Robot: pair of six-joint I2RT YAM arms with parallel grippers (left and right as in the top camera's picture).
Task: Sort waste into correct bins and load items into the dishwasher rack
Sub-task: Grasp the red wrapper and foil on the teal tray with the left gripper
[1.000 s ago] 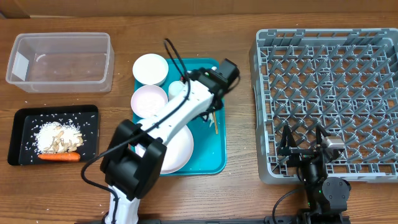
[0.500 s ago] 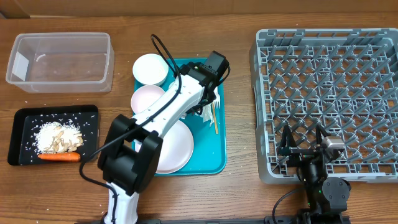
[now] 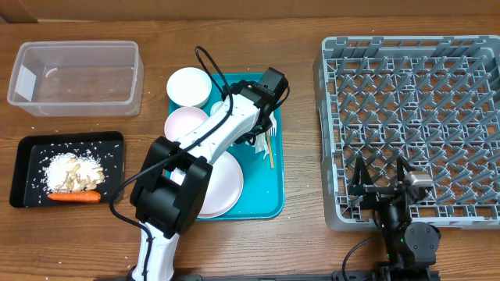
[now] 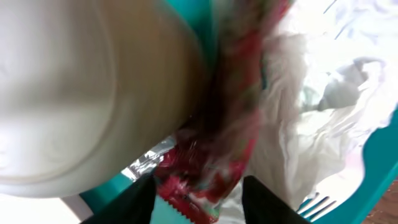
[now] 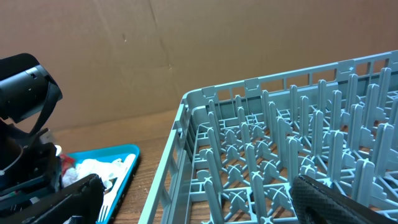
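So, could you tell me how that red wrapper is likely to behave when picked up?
The red wrapper looks thin and creased, so it will probably be floppy and very light. Its silvery lining suggests slick film that may slip from a shallow pinch. It lies against the napkins, which might drag along.

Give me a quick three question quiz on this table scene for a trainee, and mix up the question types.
1. True or false: the dishwasher rack holds no dishes.
2. What lies beside the food scraps in the black tray? A) carrot  B) fork  C) cup
3. Fill in: the red wrapper lies between the fingers of the ___ gripper.
Key: 1 true; 2 A; 3 left gripper.
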